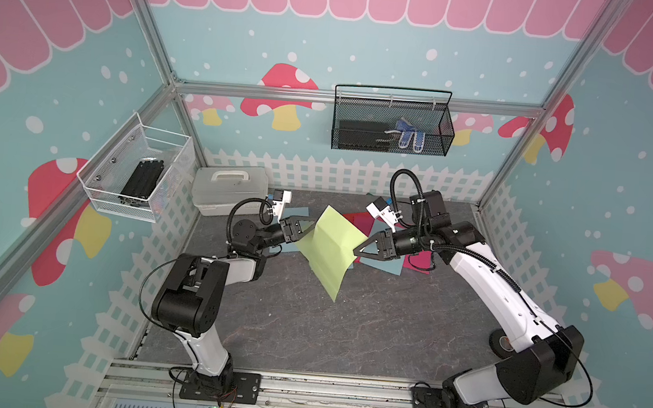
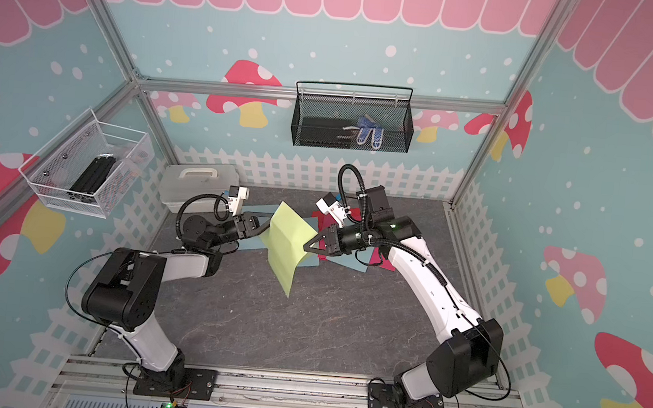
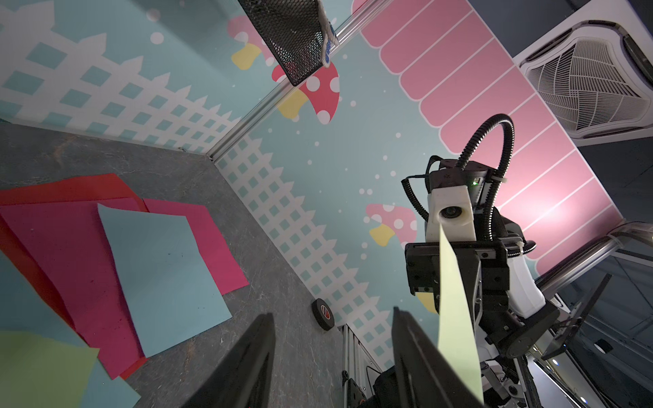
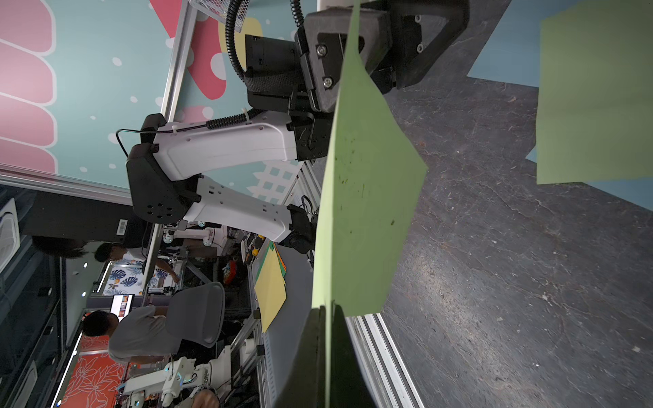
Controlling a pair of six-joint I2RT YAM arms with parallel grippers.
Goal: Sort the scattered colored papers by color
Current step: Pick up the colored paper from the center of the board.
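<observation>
Our right hand (image 1: 356, 250) is clamped on one edge of a light green sheet (image 1: 331, 250). It holds the sheet in the air, out from the white box (image 1: 229, 190) toward the middle of the table (image 1: 305, 332). Gripped by one edge only, the thin paper sags and creases, and its lowest corner hangs clear of the table. We judge it is lifted this way so it can travel without dragging the other papers.

Our left hand (image 1: 308, 227) stands on the box side of that sheet, jaws about half apart with nothing between them. In the left wrist view the paper runs along the outside of one of its fingers (image 3: 417, 353); we cannot tell whether it touches. We take this placing as readiness to receive the sheet and carry it toward the box.

By our count there are two green papers. One is held, and a second green sheet (image 4: 593, 99) lies flat on blue paper, nearer the box than the rest. Farther from the box than the held sheet lies the overlapping pile. It has two magenta sheets (image 3: 70, 268), at least one red sheet (image 3: 70, 187) beneath them, and one light blue sheet (image 3: 159, 275) on top. With the blue under the green, that makes two blue or more, since the overlap may hide others.
</observation>
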